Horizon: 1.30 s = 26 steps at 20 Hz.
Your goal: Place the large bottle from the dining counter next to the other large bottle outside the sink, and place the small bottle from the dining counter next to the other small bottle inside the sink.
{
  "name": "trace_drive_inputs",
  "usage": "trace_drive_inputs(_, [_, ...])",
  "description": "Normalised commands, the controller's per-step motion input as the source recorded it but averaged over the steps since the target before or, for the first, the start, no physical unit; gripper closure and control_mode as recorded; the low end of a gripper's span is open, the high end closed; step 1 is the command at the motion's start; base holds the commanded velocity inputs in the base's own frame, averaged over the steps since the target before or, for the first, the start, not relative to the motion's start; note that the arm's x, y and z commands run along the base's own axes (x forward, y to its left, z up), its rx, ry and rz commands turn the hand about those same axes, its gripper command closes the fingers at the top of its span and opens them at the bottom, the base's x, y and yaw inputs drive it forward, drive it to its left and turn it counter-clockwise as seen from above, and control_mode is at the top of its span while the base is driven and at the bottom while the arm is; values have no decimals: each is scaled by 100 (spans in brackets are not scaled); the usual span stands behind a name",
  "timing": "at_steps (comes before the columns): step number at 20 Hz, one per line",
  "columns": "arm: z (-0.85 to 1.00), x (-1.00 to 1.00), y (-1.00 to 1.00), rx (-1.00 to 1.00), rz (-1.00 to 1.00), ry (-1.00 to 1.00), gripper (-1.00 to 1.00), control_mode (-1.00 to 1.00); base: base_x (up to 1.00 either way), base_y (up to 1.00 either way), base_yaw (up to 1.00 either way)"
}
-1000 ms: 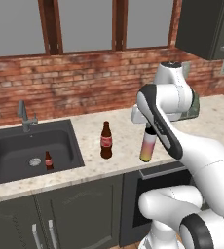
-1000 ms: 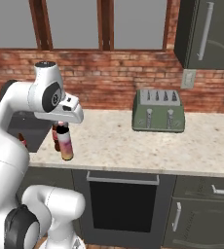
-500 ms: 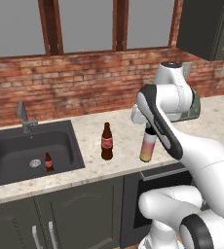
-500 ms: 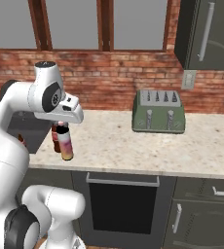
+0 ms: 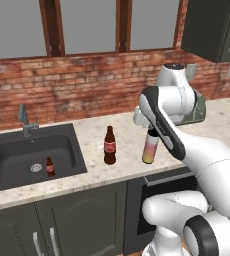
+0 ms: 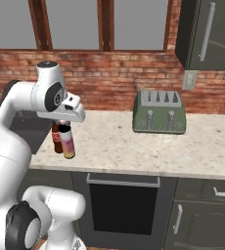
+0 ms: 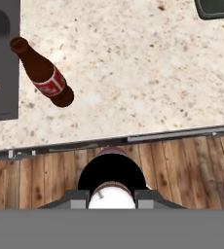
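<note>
Item: large bottle (image 5: pixel 150 148), upright in the air in front of the worktop, right of the tall brown bottle (image 5: pixel 109 145). My gripper (image 5: pixel 151 131) sits directly above, clamped on its cap.

Bare worktop (image 5: pixel 129 132) between bottle (image 5: pixel 109 145) and toaster (image 6: pixel 159 112)

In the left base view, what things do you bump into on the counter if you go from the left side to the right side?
Faucet → sink drain → small brown bottle in the sink → tall brown bottle → yellow-and-pink bottle in the gripper → green toaster.
</note>
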Motion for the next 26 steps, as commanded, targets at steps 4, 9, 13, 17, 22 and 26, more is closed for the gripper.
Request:
trace_drive_inputs(4, [0, 47, 1, 0, 0, -2, 100, -100, 0, 0, 0])
trace_drive_inputs(9, [0, 40, 3, 0, 0, 0, 100, -100, 0, 0, 0])
trace_drive_inputs(13, [0, 33, 22, 0, 0, 0, 100, -100, 0, 0, 0])
trace_drive_inputs(17, [0, 22, 22, 0, 0, 0, 100, -100, 0, 0, 0])
trace_drive_inputs(22, [-16, 21, 10, 0, 0, -1, 100, -100, 0, 0, 0])
trace_drive_inputs(26, [-33, 32, 1, 0, 0, 0, 100, -100, 0, 0, 0])
